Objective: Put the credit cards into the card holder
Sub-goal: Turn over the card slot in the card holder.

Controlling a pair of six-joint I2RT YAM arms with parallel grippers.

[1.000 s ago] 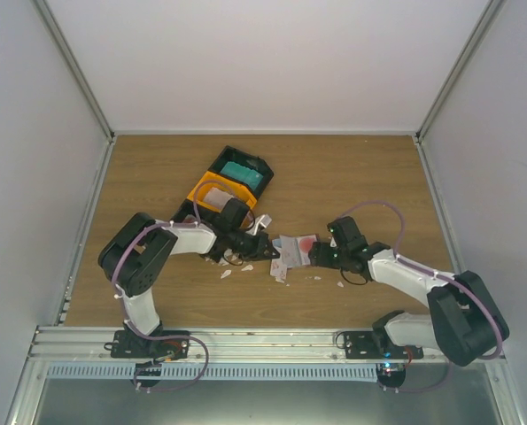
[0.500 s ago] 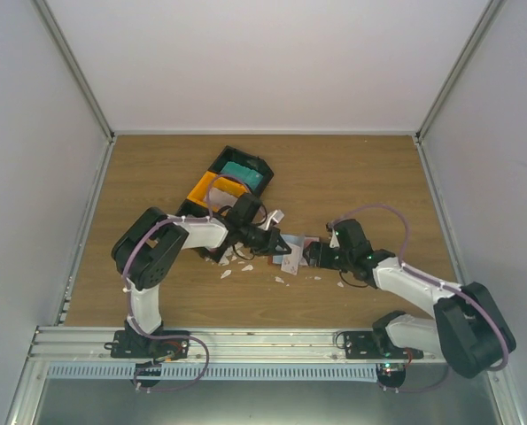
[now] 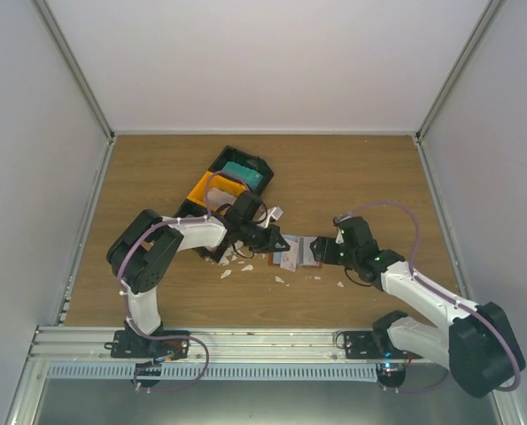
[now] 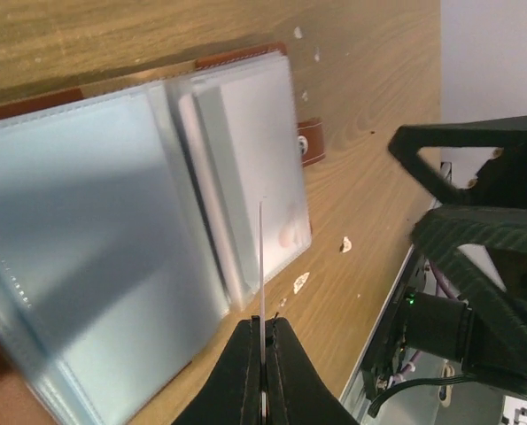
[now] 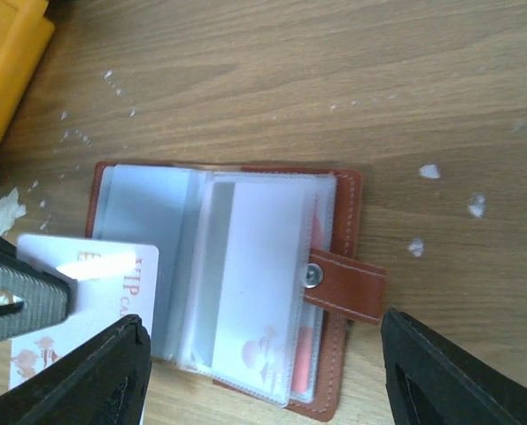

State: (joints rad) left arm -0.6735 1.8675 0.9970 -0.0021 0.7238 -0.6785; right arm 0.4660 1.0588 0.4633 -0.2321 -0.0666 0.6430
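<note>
Over the last second my left claw [image 4: 263, 329] has moved only a little, keeping its card [image 5: 112, 270] at the left edge of the card holder [image 5: 245, 266]. My right claw [image 5: 263, 363] has eased back to the holder's right side. The holder lies open and flat on the worktop [image 3: 352, 177], clear sleeves up and snap strap pointing right, about mid-worktop between the two claws.

Meaning for the task: I judge this the approach to insertion. The card is at the sleeves but not yet in one.

Left claw: clamped tight on the card's near edge. In the left wrist view the card stands edge-on as a thin line over the sleeves; in the right wrist view it is white with red lettering and overlaps the holder's left corner. Whether it touches the plastic, I cannot tell.

Right claw: fingers wide apart, holding nothing, hovering with the holder ahead of the gap and no contact visible.

More teal cards [image 3: 244, 173] wait in the tray's far bin — white scraps [image 3: 226, 274] lie loose near my left claw.
</note>
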